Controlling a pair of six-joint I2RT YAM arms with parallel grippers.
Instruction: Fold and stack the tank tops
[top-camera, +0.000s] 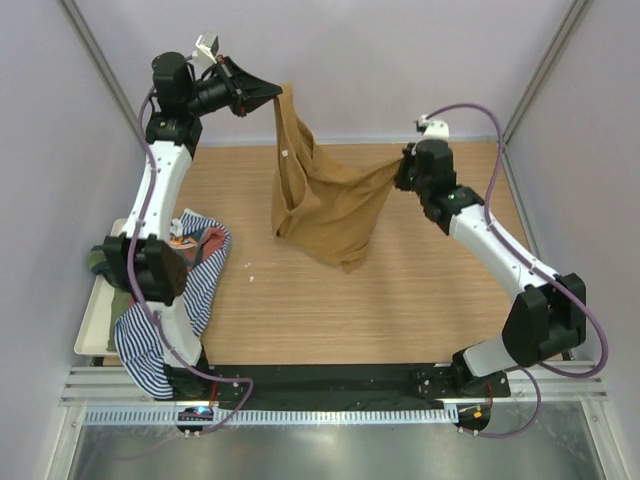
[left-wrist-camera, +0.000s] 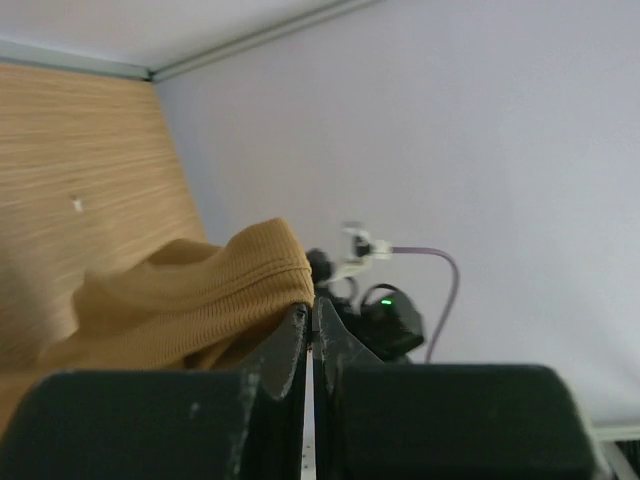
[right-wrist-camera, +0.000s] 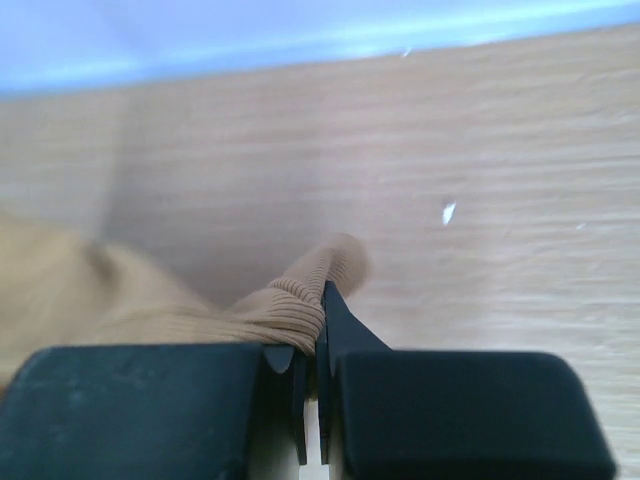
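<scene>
Black finger blocks fill the bottom of both wrist views, each pair pinched on tan ribbed cloth.

Top view, left to right:

- White tray (top-camera: 88, 330) sits at the left edge of the wooden table (top-camera: 400, 300). It carries a loose, unfolded pile.
- Navy-white striped tank top (top-camera: 140, 350) lies on that pile. It spills over the tray's right side onto the wood and is partly hidden by the left arm.
- Rust-red tank top (top-camera: 205, 240) shows as a crumpled fold at the far end of the pile, touching the striped one.
- Olive green tank top (top-camera: 97, 262) shows only as a dark bit beside the arm's elbow; its shape cannot be made out.
- Left gripper (top-camera: 275, 92) is raised high over the far left of the table. In the left wrist view its jaws are closed tight on a hemmed edge of the tan-brown tank top (top-camera: 325, 205), with almost no gap between the fingers (left-wrist-camera: 290, 345).
- Tan-brown tank top hangs in the air between the two grippers. It runs narrow from the left grip, widens downward, and is pulled sideways to the right grip. Its lowest corner is over mid-table; contact with the wood cannot be judged.
- Right gripper (top-camera: 405, 160) is lower than the left one. In the right wrist view the jaws clamp a bunched roll of the tan cloth (right-wrist-camera: 290, 305).
- One white speck (right-wrist-camera: 448, 211) lies on the bare wood.
</scene>
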